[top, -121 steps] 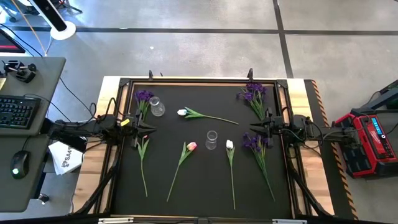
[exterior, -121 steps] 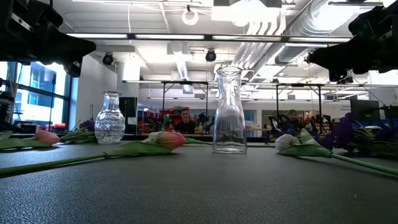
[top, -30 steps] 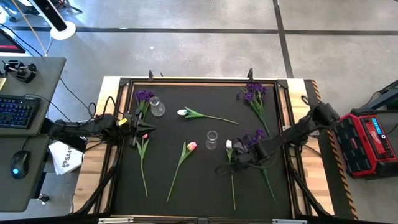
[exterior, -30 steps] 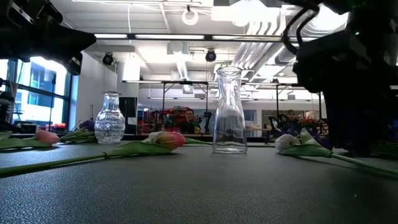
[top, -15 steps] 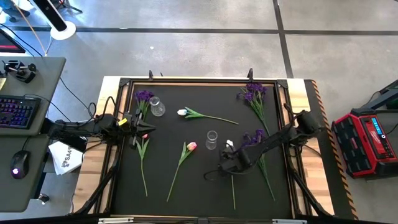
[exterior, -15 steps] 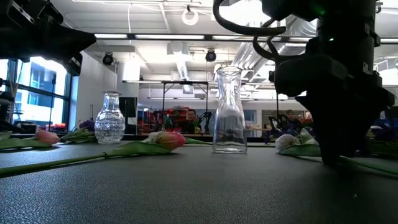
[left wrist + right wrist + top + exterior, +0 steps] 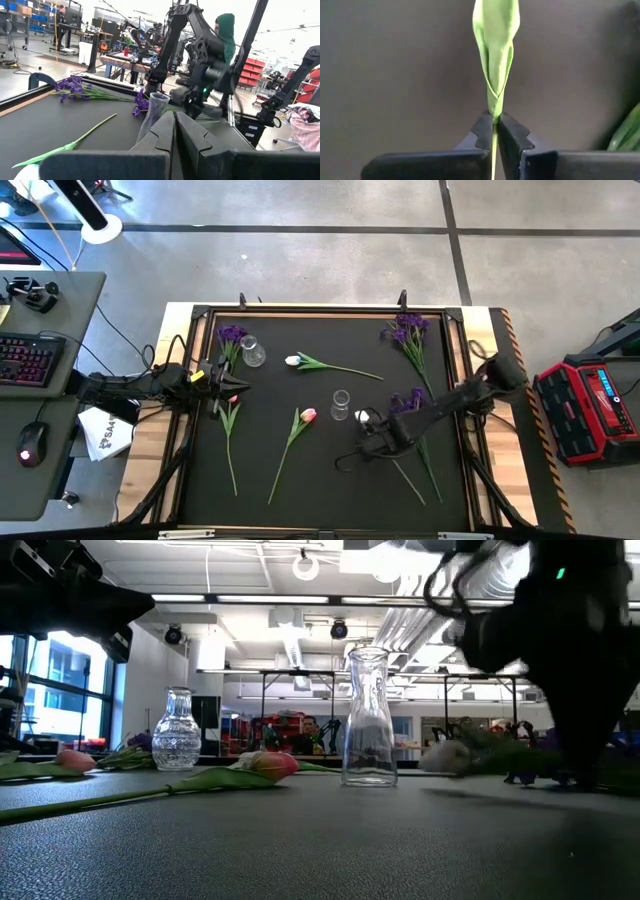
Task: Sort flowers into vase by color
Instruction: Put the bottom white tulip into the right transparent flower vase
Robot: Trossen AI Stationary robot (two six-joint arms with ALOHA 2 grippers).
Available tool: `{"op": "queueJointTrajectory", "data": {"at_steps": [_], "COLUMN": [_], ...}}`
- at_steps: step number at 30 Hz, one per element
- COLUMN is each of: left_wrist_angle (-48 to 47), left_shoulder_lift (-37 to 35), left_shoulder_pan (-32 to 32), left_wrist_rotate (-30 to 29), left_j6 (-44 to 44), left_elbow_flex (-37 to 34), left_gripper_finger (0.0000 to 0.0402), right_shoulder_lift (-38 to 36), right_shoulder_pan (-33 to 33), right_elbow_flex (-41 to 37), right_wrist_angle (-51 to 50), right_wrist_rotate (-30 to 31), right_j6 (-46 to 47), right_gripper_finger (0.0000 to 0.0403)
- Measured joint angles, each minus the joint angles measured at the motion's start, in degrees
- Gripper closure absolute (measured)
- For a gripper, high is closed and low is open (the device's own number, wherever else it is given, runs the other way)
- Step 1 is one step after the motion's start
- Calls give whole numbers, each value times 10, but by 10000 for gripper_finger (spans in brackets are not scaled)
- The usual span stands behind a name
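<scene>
Right gripper clamps tulip stem (bloom unseen).

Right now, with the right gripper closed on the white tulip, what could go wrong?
The right gripper pinches only the thin stem of the white tulip, so it may slip or turn. The long stem trails toward the purple flowers and could drag them. The narrow vase stands close and might be knocked.
</scene>
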Motion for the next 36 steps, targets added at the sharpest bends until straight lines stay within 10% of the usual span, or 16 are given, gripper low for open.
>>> {"op": "queueJointTrajectory", "data": {"at_steps": [9, 13, 29, 36], "left_wrist_angle": [-1, 0, 0, 1], "left_shoulder_lift": [0, 0, 0, 0], "left_shoulder_pan": [0, 0, 0, 0], "left_wrist_rotate": [0, 0, 0, -1], "left_j6": [0, 0, -4, -4], "left_elbow_flex": [0, 0, 0, 0], "left_gripper_finger": [396, 396, 396, 396], "right_shoulder_lift": [-80, -85, -85, -97], "right_shoulder_pan": [56, 59, -81, -105], "right_elbow_flex": [0, -5, -216, -248], "right_wrist_angle": [164, 338, 1126, 1227], "right_wrist_rotate": [-40, 40, -21, -40], "right_j6": [-148, -315, -787, -859], "right_gripper_finger": [402, 402, 403, 403]}}
